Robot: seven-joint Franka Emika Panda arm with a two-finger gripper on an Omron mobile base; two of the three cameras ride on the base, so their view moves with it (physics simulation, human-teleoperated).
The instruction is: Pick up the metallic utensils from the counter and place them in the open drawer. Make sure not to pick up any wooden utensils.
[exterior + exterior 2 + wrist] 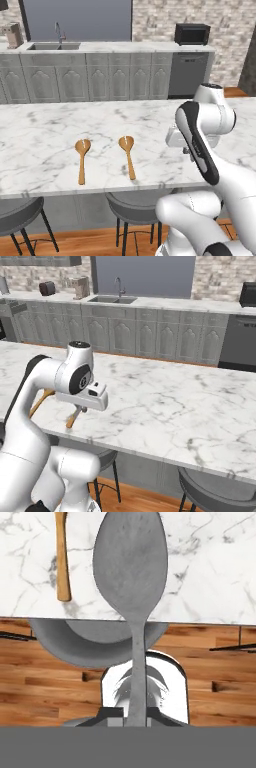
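The gripper (135,722) was clamped on the silver spoon (131,572), its bowl projecting ahead of the fingers above the counter's (210,572) edge. A wooden spoon (62,557) lay just beside. Carrying it level to the drawer seemed wisest.

Two wooden spoons (82,160) lie side by side on the counter (45,135), near its front edge
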